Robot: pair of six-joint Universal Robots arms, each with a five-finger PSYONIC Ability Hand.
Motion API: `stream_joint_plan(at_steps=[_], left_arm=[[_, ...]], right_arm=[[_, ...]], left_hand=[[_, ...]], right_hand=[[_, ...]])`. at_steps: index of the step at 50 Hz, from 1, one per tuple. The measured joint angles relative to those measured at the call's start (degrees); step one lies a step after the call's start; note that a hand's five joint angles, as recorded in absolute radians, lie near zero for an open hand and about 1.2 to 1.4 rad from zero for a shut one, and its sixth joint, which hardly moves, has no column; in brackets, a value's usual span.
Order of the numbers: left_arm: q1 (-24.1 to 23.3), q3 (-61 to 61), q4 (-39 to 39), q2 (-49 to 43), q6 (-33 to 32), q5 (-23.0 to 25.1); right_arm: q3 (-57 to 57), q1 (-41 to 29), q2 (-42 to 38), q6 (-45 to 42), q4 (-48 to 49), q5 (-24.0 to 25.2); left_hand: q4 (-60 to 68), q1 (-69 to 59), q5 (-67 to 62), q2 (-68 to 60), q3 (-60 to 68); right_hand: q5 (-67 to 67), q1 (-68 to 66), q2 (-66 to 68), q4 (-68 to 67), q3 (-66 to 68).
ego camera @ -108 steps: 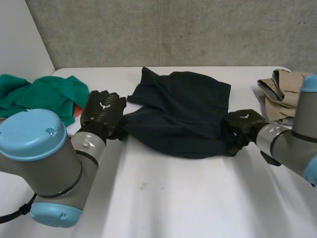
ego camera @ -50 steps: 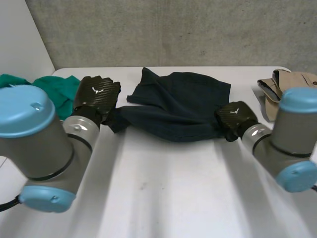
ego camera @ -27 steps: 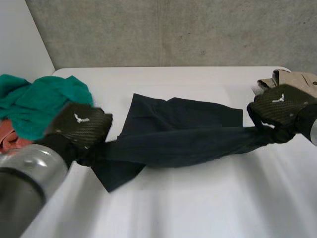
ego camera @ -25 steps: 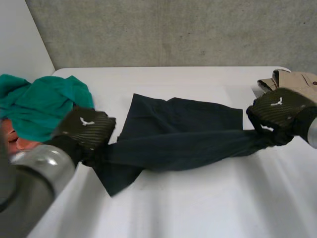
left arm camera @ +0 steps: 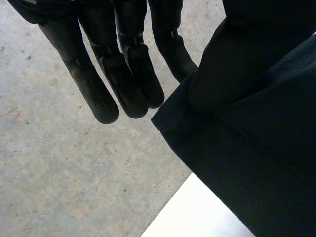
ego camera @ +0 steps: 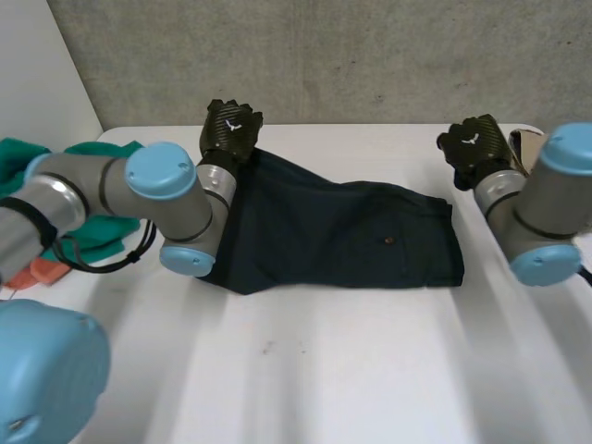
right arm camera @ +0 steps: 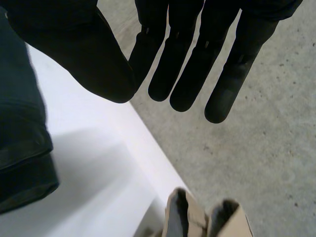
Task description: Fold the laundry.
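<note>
The right hand, half a second ago stretching the cloth taut, has let it go; the left still holds it.

Head view: dark navy fabric shorts (ego camera: 342,231) lie spread out, far left corner held up, mid white table (ego camera: 351,370). Left hand (ego camera: 231,125) at their far left corner; right hand (ego camera: 474,143) near the far right corner, apart from it. Crumpled teal cloth (ego camera: 18,159) well left.

Left wrist view: fingers (left arm camera: 126,79) straight, loosely together, the shorts' corner pinched between thumb and index finger.

Right wrist view: fingers (right arm camera: 197,74) straight, thumb against the index finger, holding nothing. Folded beige garment (right arm camera: 205,217) beyond fingertips.
</note>
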State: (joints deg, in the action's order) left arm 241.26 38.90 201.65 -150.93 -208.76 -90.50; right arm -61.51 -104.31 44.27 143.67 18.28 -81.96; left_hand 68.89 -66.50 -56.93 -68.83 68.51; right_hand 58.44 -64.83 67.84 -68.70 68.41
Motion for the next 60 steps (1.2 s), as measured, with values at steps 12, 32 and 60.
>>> stream_joint_plan(at_steps=[12,32,60], left_arm=[[1.05,-6.21,2.49,-7.81,0.16,2.00],[-0.34,35.32,4.75,23.39,7.11,2.03],[-0.84,51.94,4.94,39.28,19.44,1.57]], right_arm=[[9.15,-1.67,-8.03,4.04,1.04,-3.59],[-17.40,4.67,16.22,13.32,-26.28,12.14],[-27.27,12.71,20.42,-4.92,-9.23,5.58]], left_hand=[[-29.31,33.35,28.81,29.26,-28.80],[-57.20,55.62,54.18,56.82,-56.11],[-57.20,55.62,54.19,56.82,-56.12]], right_hand=[[-46.13,42.70,-45.98,46.30,-46.01],[-46.78,43.84,-47.66,47.71,-47.39],[-1.69,2.01,-0.44,0.07,-1.07]])
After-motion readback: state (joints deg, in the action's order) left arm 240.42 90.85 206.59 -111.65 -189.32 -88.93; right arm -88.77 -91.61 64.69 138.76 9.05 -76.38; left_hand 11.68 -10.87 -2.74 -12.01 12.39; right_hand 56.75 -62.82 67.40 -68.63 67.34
